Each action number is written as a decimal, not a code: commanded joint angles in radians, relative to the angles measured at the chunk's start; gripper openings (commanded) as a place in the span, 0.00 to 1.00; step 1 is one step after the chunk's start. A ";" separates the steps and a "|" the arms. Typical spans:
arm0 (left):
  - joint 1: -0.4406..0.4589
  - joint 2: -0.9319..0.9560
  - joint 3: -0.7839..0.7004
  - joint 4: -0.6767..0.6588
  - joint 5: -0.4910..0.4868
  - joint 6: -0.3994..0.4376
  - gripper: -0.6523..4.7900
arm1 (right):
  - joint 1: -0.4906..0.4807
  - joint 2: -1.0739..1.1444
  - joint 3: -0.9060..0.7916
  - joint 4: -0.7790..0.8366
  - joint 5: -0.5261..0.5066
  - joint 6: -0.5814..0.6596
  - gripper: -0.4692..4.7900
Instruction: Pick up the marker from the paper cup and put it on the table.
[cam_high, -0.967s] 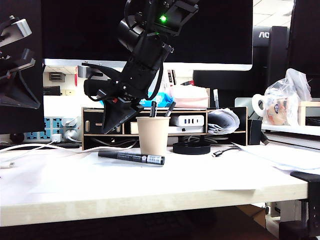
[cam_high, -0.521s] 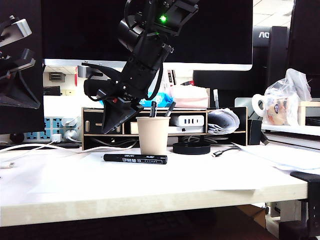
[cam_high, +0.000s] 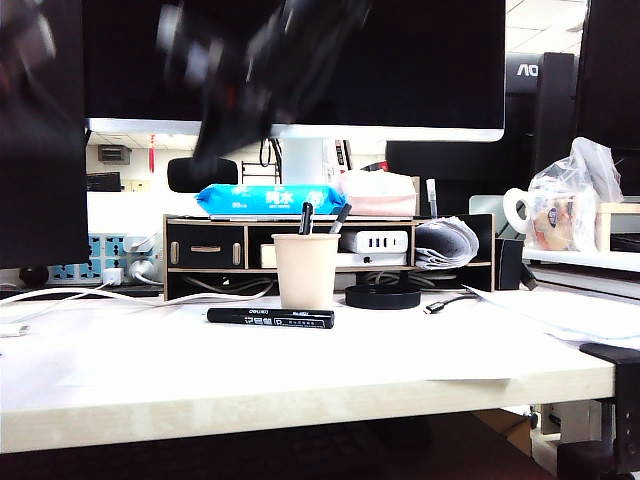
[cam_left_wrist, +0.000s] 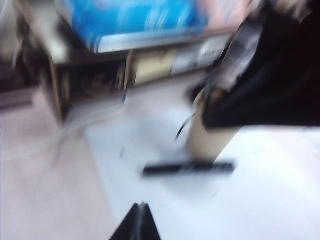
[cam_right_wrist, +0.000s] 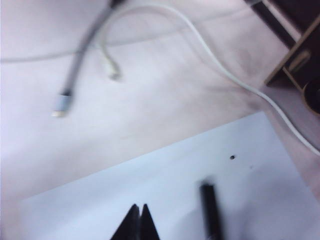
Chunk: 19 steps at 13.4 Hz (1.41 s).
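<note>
Looking down, we find the marker (cam_high: 270, 317) flat on the bench (cam_high: 300, 385) before the paper cup (cam_high: 306, 270), long axis crosswise, nearer our right gripper (cam_right_wrist: 138, 212) than our left gripper (cam_left_wrist: 141, 214), both fingers clenched on nothing.

Bright, even light on my worktop (cam_high: 300, 370). My arms smear into dark streaks overhead; both wrist views are soft with blur, pinkish toward the edges.

An office desk: a large monitor (cam_high: 300, 60) over a drawer shelf (cam_high: 205, 250) (pens in a paper cup (cam_high: 306, 270)).
</note>
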<state>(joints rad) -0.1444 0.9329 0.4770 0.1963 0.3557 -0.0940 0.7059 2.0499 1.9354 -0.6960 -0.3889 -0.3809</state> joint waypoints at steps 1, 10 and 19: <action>0.002 -0.238 0.006 -0.140 0.023 -0.042 0.11 | 0.002 -0.103 0.002 -0.190 -0.085 0.042 0.08; 0.001 -0.773 0.005 -0.447 0.036 -0.180 0.11 | 0.003 -0.489 -0.004 -0.430 0.061 0.128 0.08; 0.001 -0.845 0.002 -0.561 0.112 -0.164 0.11 | 0.351 -1.095 -0.521 -0.112 0.544 0.361 0.08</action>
<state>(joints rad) -0.1440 0.0883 0.4763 -0.3813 0.4679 -0.2653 1.0435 0.9890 1.4536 -0.8600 0.0891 -0.0517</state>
